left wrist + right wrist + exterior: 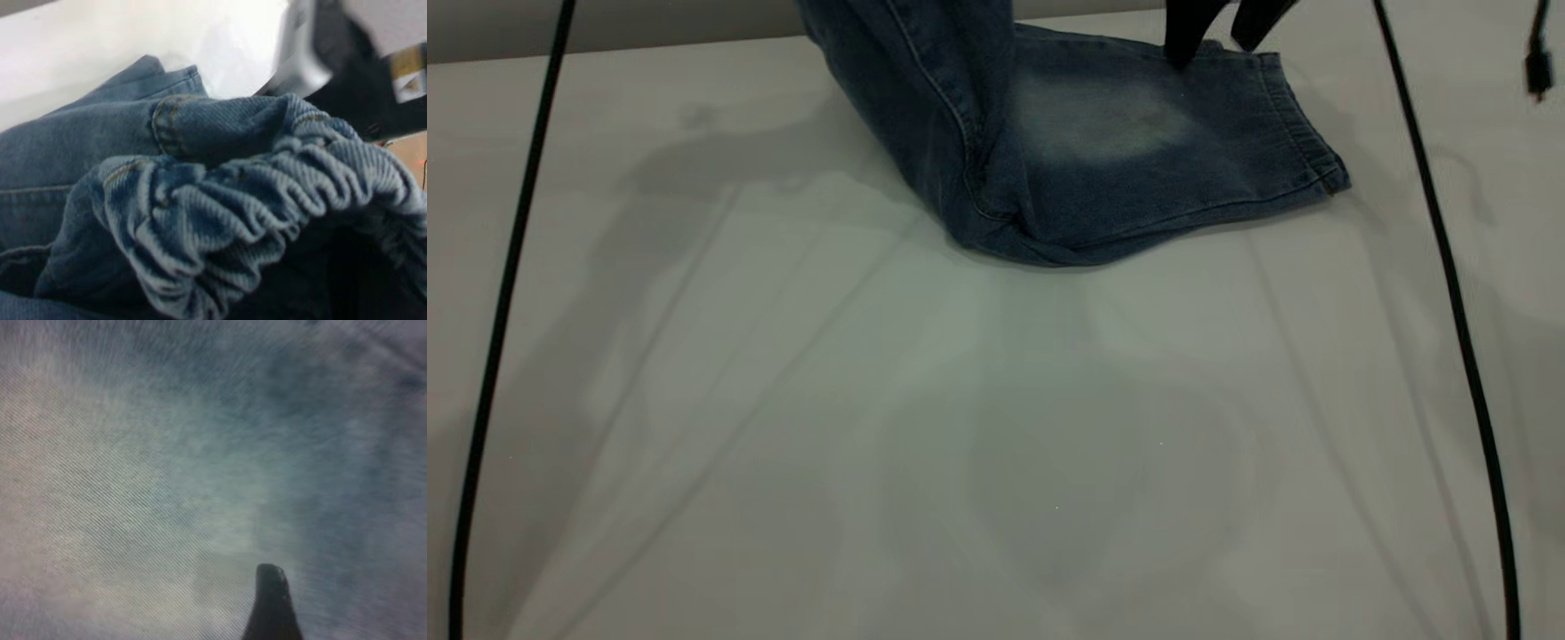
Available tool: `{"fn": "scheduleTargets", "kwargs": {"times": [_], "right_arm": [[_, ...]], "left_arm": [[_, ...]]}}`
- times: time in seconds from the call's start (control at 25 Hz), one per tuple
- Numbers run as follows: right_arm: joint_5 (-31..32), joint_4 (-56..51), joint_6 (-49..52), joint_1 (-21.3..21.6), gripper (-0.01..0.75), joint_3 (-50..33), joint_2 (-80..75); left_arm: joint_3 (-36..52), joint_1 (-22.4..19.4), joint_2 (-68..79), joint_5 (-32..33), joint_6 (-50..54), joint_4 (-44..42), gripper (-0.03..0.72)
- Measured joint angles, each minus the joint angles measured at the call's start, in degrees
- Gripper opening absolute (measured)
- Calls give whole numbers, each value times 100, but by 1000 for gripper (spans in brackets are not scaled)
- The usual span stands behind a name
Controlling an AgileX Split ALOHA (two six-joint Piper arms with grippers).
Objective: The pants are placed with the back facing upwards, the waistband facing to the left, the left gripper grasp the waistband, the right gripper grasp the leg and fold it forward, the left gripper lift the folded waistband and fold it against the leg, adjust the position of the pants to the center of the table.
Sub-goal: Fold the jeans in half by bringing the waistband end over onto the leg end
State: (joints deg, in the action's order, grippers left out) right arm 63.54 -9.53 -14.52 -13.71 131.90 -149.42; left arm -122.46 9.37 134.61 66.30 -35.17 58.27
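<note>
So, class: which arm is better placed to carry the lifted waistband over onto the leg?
Probably the left. The bunched elastic waistband fills its wrist view, with that end of the jeans raised. The right gripper sits on the flat leg near the hem.

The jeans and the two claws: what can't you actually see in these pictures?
- Left gripper: cut off by the exterior view's top edge; in its wrist view the bunched waistband hides it.
- Right gripper: only its fingers show at the top edge, open, on the pants.
- Lifted part of the pants: runs out of frame.
- Right wrist view: only close denim and one fingertip.
</note>
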Motion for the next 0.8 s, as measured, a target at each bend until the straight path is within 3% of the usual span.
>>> {"fn": "scheduleTargets", "kwargs": {"times": [0.52, 0.8], "right_arm": [[-66, -376, 0, 1, 446, 55, -281], [440, -248, 54, 159, 445, 967, -255]], "left_arm": [[-459, 616, 0, -102, -5, -183, 80], [-459, 778, 0, -224, 6, -495, 80]]}}
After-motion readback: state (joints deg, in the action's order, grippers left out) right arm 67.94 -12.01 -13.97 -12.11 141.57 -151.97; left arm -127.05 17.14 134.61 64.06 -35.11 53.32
